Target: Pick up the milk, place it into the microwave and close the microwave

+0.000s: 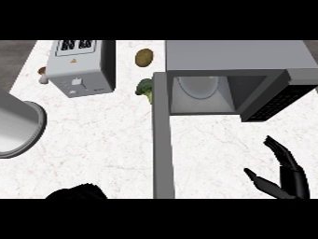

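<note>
Milk is not seen anywhere on the counter [106,135], so the pick-up step is judged not yet begun. The microwave [237,58] stands at one o'clock, its door [162,140] swung open toward six, a glass turntable [199,87] bare inside. The right hand [282,175] is held wide at five o'clock, holding nothing. The left hand [79,191] is barely shown at seven; its state cannot be told. First, the milk must be found.

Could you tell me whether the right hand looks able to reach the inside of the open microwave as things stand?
Probably yes. The right hand is open, in front of the microwave; its door is swung out to the left, with only bare counter between.
</note>
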You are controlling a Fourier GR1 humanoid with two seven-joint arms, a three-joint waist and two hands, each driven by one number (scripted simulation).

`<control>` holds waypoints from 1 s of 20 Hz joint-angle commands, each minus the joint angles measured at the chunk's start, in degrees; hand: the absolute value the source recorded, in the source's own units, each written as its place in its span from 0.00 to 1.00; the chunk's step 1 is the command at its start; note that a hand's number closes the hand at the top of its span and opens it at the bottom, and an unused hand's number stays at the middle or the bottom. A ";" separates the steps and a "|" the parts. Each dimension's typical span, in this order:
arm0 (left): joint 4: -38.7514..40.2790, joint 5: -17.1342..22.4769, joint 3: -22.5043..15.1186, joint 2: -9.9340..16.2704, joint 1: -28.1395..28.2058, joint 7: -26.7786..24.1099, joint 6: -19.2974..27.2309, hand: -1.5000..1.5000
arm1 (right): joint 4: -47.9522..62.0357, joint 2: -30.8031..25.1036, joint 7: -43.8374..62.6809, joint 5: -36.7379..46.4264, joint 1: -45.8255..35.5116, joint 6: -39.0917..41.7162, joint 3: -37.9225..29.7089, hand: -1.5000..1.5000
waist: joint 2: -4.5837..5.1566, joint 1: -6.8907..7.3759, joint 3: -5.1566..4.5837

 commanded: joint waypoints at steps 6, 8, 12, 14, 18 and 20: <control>12.32 -6.51 -8.39 -1.88 -11.61 -1.59 12.40 1.00 | -9.03 -4.67 2.53 -6.64 9.54 8.40 -4.07 0.00 | 0.20 0.44 0.04; 11.73 -6.74 -9.19 -1.89 -14.42 1.62 17.89 1.00 | -9.49 -5.18 2.44 -6.53 10.29 7.87 -4.70 0.00 | 0.20 0.46 0.04; 18.86 -8.94 -10.85 -1.91 -21.00 0.00 17.58 1.00 | -4.59 -8.47 0.38 -7.61 8.72 12.01 -7.50 0.00 | 0.23 0.62 0.07; 22.44 -12.23 -12.46 -1.90 -23.29 2.12 14.62 1.00 | -6.18 -7.53 -2.43 -6.72 12.55 13.74 -5.69 0.00 | 0.25 0.08 0.08; 28.88 -12.62 -16.68 -1.90 -27.83 8.36 9.41 1.00 | -5.24 -10.90 -0.67 -8.19 11.31 15.77 -7.20 0.00 | 0.34 -0.25 0.10; 32.89 -12.24 -20.55 -1.90 -32.36 10.95 10.12 1.00 | -8.10 -10.03 2.83 -9.26 9.50 14.66 -6.69 0.00 | 0.36 -0.59 0.04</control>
